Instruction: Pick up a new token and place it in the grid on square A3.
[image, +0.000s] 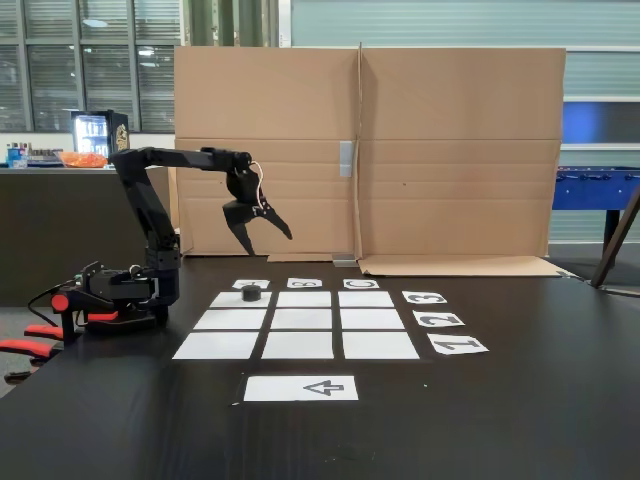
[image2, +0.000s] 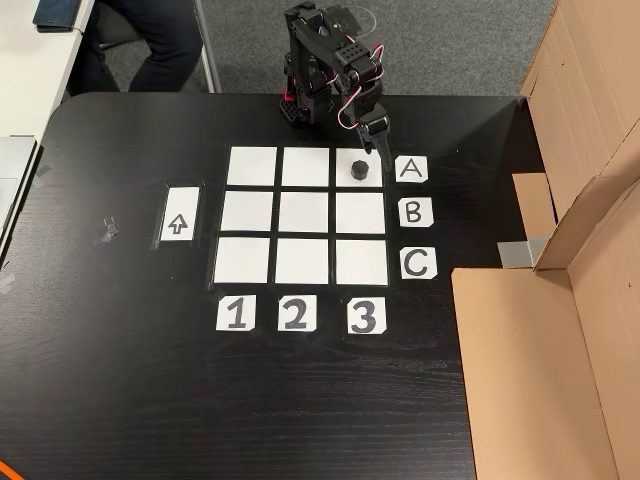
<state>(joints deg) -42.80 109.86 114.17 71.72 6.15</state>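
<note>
The token (image2: 359, 171), a small black puck, rests on square A3 (image2: 344, 156), the corner sheet of the grid (image2: 305, 213) beside the "A" label and in line with "3". In the fixed view the token (image: 250, 294) lies on the far left sheet (image: 225, 300) of the grid (image: 302, 320). My gripper (image: 269, 243) hangs open and empty well above the table, up and slightly right of the token. In the other view my gripper (image2: 376, 145) points down just past the token, toward the "A" label.
A wider white sheet with a printed arrow (image2: 181, 214) lies beside the grid. A folded cardboard wall (image: 450, 150) stands along the far table edge. The arm's base (image: 120, 290) sits left of the grid. A person's legs (image2: 160, 40) show past the table.
</note>
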